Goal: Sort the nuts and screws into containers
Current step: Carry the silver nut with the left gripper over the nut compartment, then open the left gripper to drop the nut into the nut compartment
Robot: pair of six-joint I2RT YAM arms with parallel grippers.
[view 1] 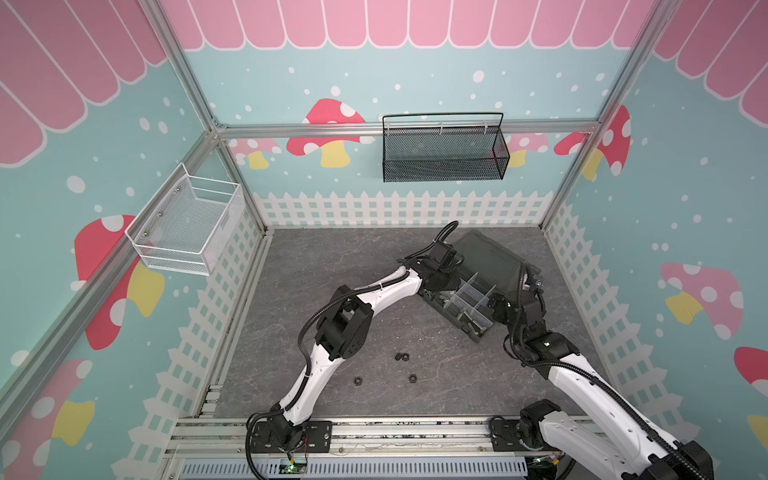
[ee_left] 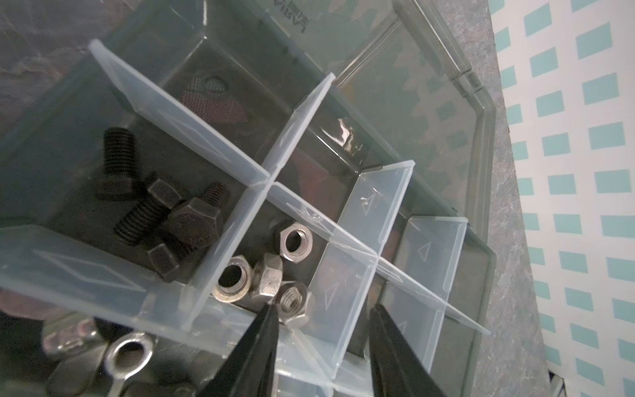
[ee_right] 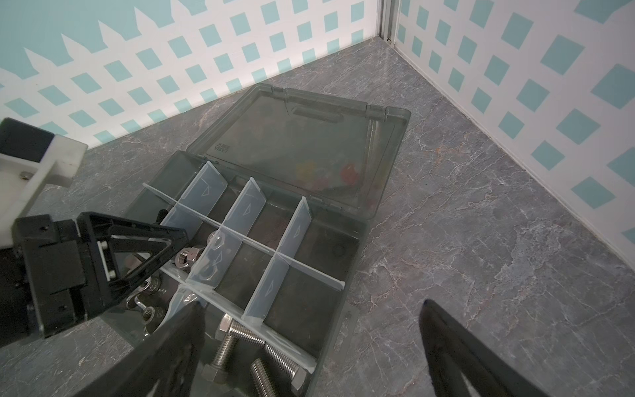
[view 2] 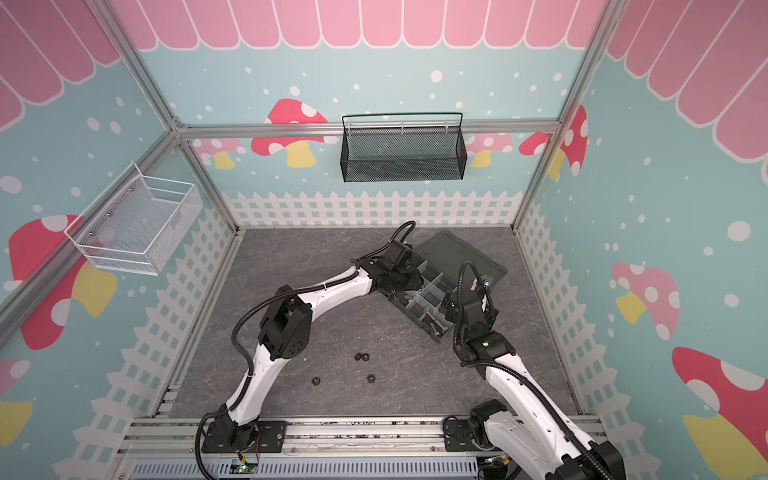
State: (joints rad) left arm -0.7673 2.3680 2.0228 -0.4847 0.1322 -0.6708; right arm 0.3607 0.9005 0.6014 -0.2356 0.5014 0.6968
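Observation:
The dark organizer box (view 1: 451, 314) (view 2: 419, 318) lies open at the back right, its lid (ee_right: 302, 144) flat behind it. My left gripper (ee_left: 323, 307) is open just above the compartment of silver nuts (ee_left: 295, 240); one nut lies loose by its fingertip, nothing between the jaws. Black screws (ee_left: 165, 213) fill the adjoining compartment and wing nuts (ee_left: 127, 357) another. My right gripper (ee_right: 311, 304) is wide open over the box's near corner, above the silver screws (ee_right: 240, 343). Four black nuts (view 1: 401, 356) (view 2: 363, 356) lie on the table in front.
A black mesh basket (view 1: 444, 149) hangs on the back wall and a white wire basket (view 1: 187, 228) on the left wall. The fence-patterned walls stand close behind and to the right of the box. Several compartments (ee_right: 319, 237) hold nothing.

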